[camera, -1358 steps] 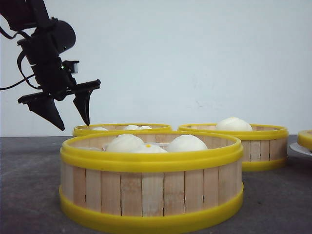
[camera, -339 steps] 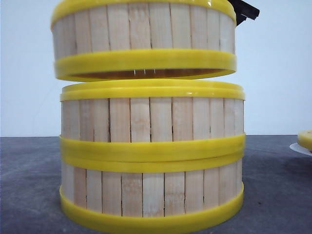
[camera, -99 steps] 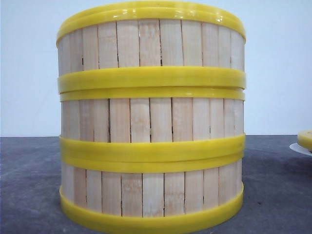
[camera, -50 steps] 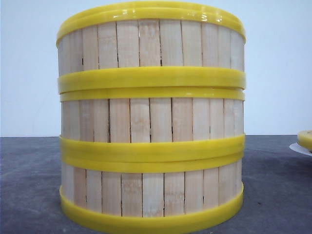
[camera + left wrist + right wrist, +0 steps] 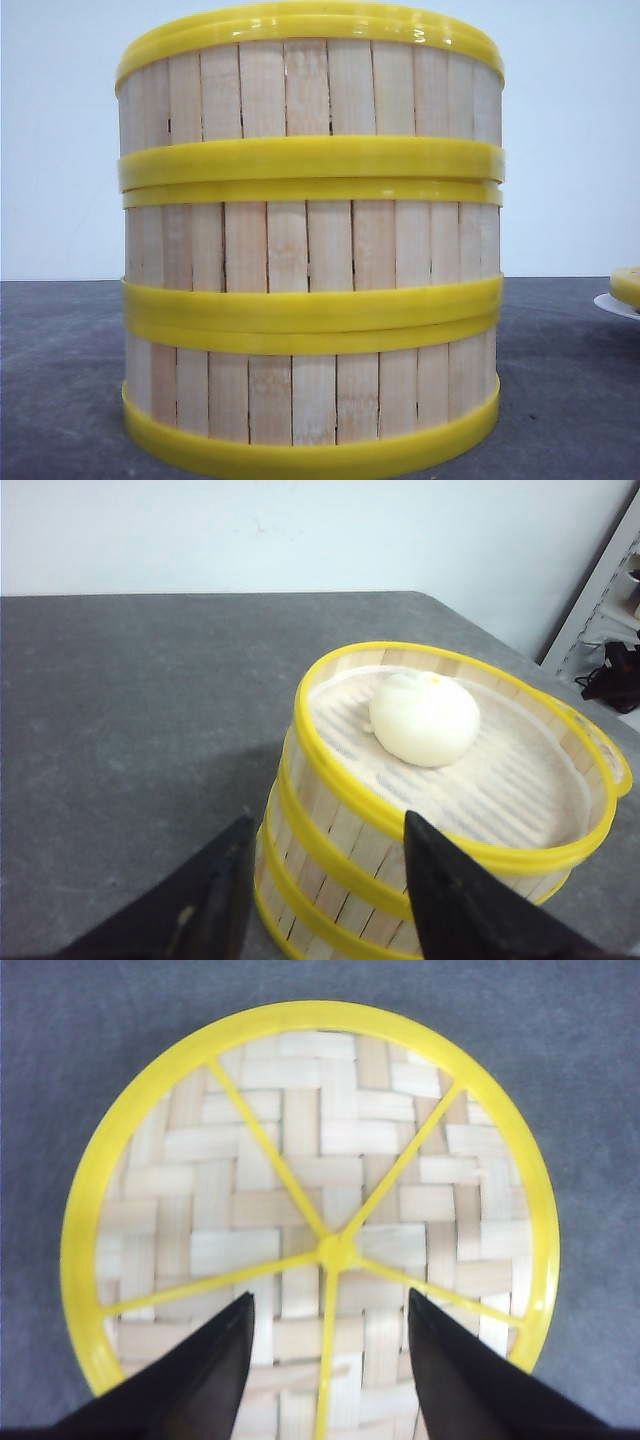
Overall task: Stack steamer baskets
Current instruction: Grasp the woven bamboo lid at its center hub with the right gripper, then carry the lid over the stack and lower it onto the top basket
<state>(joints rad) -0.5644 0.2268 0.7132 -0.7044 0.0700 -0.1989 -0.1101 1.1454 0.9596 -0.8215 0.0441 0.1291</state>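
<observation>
Three steamer baskets stand stacked, filling the front view: top (image 5: pixel 310 90), middle (image 5: pixel 310 245), bottom (image 5: pixel 310 400), their yellow rims lined up. In the left wrist view the stack (image 5: pixel 350 845) carries one white bun (image 5: pixel 425 718) in its top basket. My left gripper (image 5: pixel 328 820) is open, hanging beside and slightly above the stack's wall and touching nothing. My right gripper (image 5: pixel 328 1295) is open above a round woven piece (image 5: pixel 300 1160) with a yellow rim and yellow spokes, lying flat on the grey table. Neither gripper shows in the front view.
A white plate (image 5: pixel 612 305) with a yellow-rimmed thing (image 5: pixel 627 285) on it sits at the front view's right edge. The grey table (image 5: pixel 120 700) ends near a white shelf frame (image 5: pixel 590 610) with dark cables.
The top basket, held just above the stack 3.4 s ago, now rests on it. Over the last second nothing has moved.
</observation>
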